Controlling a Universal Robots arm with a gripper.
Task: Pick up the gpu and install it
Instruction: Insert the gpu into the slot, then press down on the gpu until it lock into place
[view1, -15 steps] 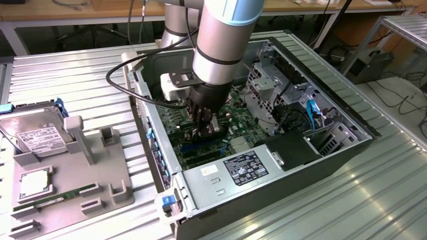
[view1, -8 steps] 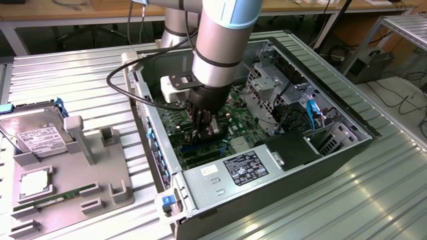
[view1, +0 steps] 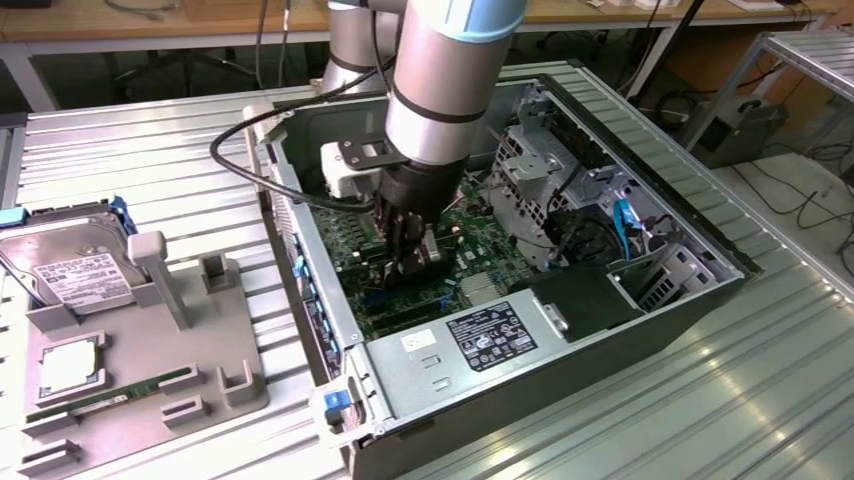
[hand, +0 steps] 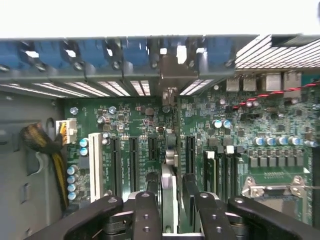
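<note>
The gpu (hand: 170, 160) shows edge-on in the wrist view as a thin upright card. It runs from between my fingers (hand: 152, 182) down over the green motherboard (hand: 135, 115), among the black expansion slots (hand: 132, 160). Its pale metal bracket (hand: 172, 70) meets the blue-clipped rear slot row of the case. My gripper (hand: 169, 186) is open around the card's upper edge. In the exterior view the gripper (view1: 411, 262) reaches deep into the open computer case (view1: 641, 330), low over the motherboard (view1: 467, 225), and the card is largely hidden by the fingers.
The power supply (view1: 474, 335) and drive cage (view1: 534, 170) crowd the case interior, with a blue cable (view1: 621, 225) nearby. On the exterior view's left, a grey fixture tray (view1: 147, 350) holds a silver hard drive (view1: 74, 265) and a green memory stick (view1: 114, 397). A yellow cable bundle (hand: 42, 142) lies beside the board.
</note>
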